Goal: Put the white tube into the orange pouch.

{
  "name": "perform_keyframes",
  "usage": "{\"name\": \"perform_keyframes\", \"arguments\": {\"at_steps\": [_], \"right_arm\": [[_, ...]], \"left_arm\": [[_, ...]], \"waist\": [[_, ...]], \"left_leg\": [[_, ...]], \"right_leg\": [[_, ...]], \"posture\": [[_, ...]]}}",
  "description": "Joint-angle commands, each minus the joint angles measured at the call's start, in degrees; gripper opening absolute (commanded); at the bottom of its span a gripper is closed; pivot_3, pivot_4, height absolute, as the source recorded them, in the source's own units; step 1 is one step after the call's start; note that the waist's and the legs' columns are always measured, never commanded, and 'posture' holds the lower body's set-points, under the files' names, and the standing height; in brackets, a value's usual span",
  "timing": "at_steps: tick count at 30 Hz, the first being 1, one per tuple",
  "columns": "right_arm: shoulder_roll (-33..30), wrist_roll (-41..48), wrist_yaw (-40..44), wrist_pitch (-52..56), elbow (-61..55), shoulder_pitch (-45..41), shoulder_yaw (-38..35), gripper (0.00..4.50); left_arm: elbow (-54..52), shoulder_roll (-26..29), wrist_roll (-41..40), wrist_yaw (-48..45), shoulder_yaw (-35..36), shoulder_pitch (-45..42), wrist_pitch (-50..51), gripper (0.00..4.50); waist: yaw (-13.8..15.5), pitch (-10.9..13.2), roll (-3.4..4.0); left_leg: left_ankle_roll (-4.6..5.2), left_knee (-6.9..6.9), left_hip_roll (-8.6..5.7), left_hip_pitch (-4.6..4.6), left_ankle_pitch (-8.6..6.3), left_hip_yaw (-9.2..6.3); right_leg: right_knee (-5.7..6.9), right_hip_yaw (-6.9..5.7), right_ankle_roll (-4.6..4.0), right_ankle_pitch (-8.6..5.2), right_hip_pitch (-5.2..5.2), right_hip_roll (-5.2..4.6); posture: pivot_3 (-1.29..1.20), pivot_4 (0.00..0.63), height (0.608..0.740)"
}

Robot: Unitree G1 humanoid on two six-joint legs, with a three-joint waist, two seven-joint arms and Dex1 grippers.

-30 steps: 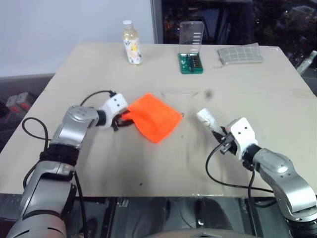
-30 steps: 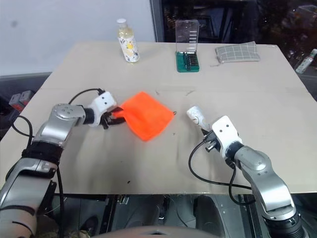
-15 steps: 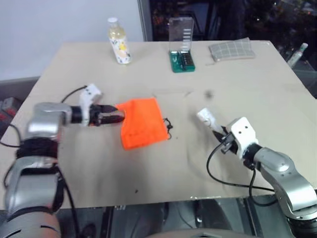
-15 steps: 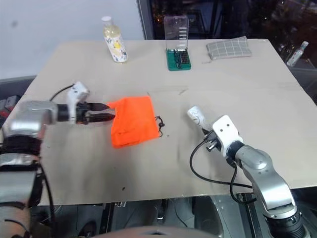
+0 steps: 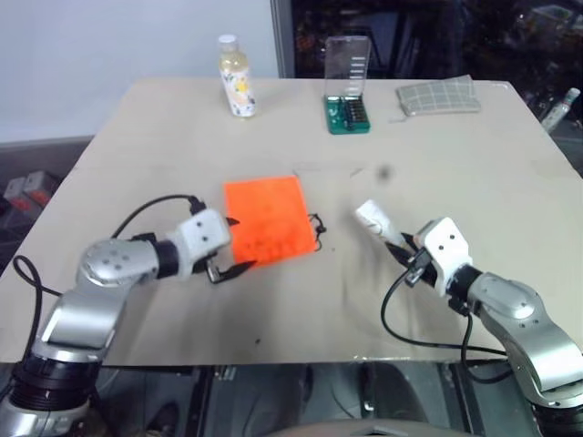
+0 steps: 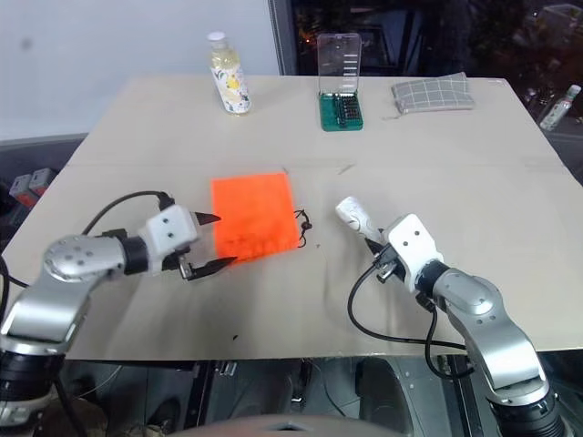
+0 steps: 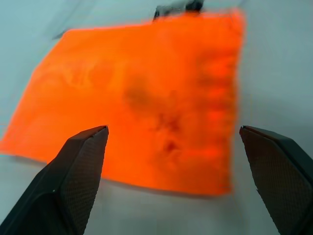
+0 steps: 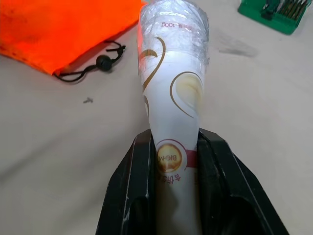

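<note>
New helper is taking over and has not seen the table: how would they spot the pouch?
On the beige table, look at the middle, nearer the robot's left. The flat, square, bright orange fabric pouch lies there, a thin black cord at one corner; nothing else is orange.

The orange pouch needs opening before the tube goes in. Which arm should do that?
Probably the left: its pincer is open right beside the orange pouch, while the right pincer already holds the white tube.

pouch (image 5: pixel 270 217) ctr table (image 5: pixel 164 127) | tube (image 5: pixel 373 218) to its rt | bottle (image 5: pixel 237 76) far left
</note>
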Motion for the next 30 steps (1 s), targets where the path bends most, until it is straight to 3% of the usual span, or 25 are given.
{"name": "perform_keyframes", "arguments": {"at_steps": [1,16,30], "right_arm": [[-0.3,0.6,0.4,-1.5,-1.9,0.0,-0.9,0.92],[-1.5,1.9,1.3,-0.1,-3.7,1.2,-1.6,0.92],[-3.5,3.8,2.0,0.4,-5.7,2.8,-2.6,0.92]], "left_arm": [[-0.7,-0.9,7.9,7.7,-0.5,2.1,-9.3,4.45],[1.7,-3.7,10.7,15.6,3.3,13.2,-27.2,4.45],[5.6,-7.3,16.6,21.4,1.2,10.5,-28.9,4.45]], "waist": [[0.2,0.0,0.00],[0.5,0.0,0.01],[0.6,0.0,0.01]], "left_leg": [[0.00,-0.03,0.00,-0.03,-0.01,0.01],[0.01,-0.06,0.01,-0.04,-0.03,0.03],[0.01,-0.03,0.01,-0.03,-0.03,0.04]], "right_leg": [[-0.04,0.00,0.15,0.09,-0.03,0.00],[-0.14,-0.06,0.19,0.09,0.00,-0.01],[-0.14,-0.12,0.23,0.08,0.04,0.00]], "posture": [[0.00,0.150,0.740],[0.00,0.150,0.740],[0.00,0.150,0.740]]}}
